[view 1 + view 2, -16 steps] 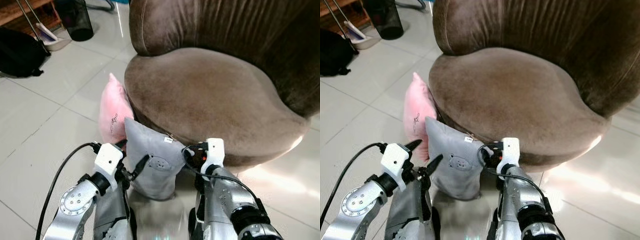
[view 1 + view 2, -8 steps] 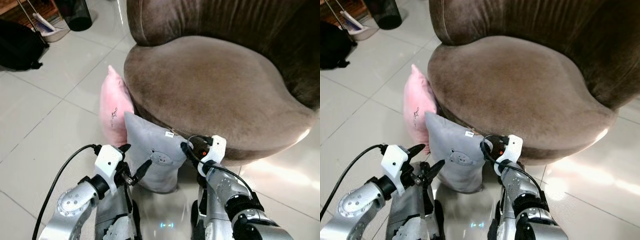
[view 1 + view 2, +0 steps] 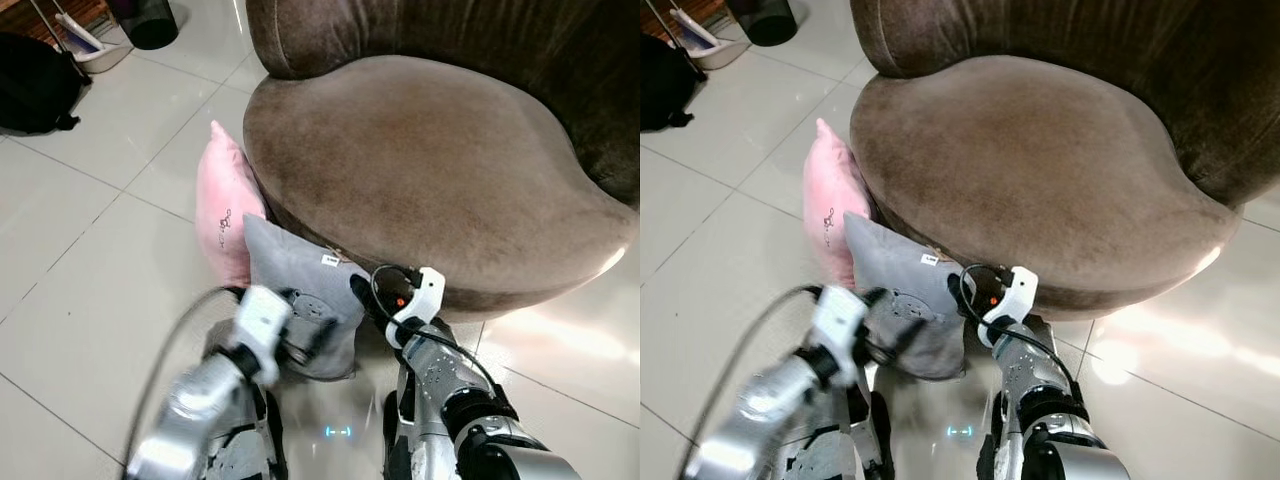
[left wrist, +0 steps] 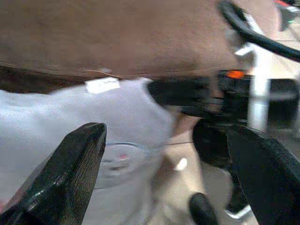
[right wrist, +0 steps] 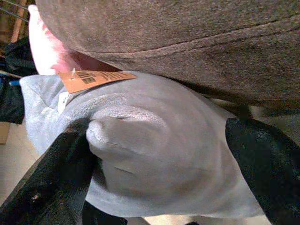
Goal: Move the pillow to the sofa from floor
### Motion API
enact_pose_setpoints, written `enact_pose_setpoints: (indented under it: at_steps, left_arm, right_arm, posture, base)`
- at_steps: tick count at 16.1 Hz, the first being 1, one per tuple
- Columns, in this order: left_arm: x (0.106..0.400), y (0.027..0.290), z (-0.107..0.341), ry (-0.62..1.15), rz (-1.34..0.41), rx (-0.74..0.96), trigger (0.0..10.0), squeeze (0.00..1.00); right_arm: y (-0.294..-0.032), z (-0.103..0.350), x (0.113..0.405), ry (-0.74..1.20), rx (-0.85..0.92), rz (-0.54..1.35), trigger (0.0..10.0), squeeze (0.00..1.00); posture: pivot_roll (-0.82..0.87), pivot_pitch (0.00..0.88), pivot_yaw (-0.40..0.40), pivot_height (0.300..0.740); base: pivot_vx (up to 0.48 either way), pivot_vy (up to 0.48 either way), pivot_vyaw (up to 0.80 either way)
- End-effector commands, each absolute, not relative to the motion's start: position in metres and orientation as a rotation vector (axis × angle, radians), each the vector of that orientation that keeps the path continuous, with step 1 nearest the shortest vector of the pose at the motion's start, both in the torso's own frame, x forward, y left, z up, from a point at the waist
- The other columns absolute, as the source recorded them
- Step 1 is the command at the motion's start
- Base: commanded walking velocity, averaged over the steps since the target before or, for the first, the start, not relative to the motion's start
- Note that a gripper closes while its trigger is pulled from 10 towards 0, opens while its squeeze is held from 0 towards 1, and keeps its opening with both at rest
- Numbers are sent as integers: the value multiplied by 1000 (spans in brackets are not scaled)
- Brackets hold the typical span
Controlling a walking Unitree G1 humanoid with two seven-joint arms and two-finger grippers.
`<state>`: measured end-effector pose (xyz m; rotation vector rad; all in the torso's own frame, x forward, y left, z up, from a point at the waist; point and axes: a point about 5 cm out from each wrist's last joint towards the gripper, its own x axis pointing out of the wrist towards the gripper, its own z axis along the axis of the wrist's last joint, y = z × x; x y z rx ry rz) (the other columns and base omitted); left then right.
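1. While it leans on the round brown velvet sofa [image 3: 430, 160], the soft grey square pillow [image 3: 300, 290] stands on the floor.
2. My right gripper [image 5: 154, 154] has fingers spread around its corner.
3. My left gripper [image 4: 164, 173] is open, facing it.

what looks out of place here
Two pillows are off the sofa: a grey pillow and a pink pillow stand on the tiled floor, leaning against its base.

Grey pillow [image 3: 300, 300], pink pillow [image 3: 222, 215], brown sofa [image 3: 430, 170].
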<state>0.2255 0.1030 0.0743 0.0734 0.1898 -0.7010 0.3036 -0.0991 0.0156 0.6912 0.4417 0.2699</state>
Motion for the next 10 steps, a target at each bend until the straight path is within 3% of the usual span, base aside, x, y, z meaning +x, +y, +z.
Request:
enact_pose_setpoints:
  at_steps: [1, 2, 6, 8, 10]
  left_arm:
    - [218, 98, 73, 199, -703, 92, 10000, 0]
    - [215, 88, 76, 192, -709, 91, 10000, 0]
    - [207, 29, 95, 155, -723, 91, 10000, 0]
    - [213, -17, 102, 128, -664, 86, 10000, 0]
    - [218, -45, 109, 115, -616, 83, 10000, 0]
  right_arm:
    - [-95, 13, 300, 449, 696, 284, 1608, 0]
    - [-95, 12, 300, 450, 696, 289, 0, 0]
    - [-93, 12, 299, 436, 709, 315, 0, 0]
    - [-92, 13, 298, 432, 713, 326, 0, 0]
    - [-91, 13, 298, 434, 709, 333, 0, 0]
  posture:
    - [150, 263, 60, 501]
    - [150, 263, 60, 501]
    - [151, 261, 63, 501]
    - [141, 249, 54, 501]
    - [132, 233, 43, 501]
  base:
    - [0, 0, 0]
    - [0, 0, 0]
    - [0, 0, 0]
    - [0, 0, 0]
    - [0, 0, 0]
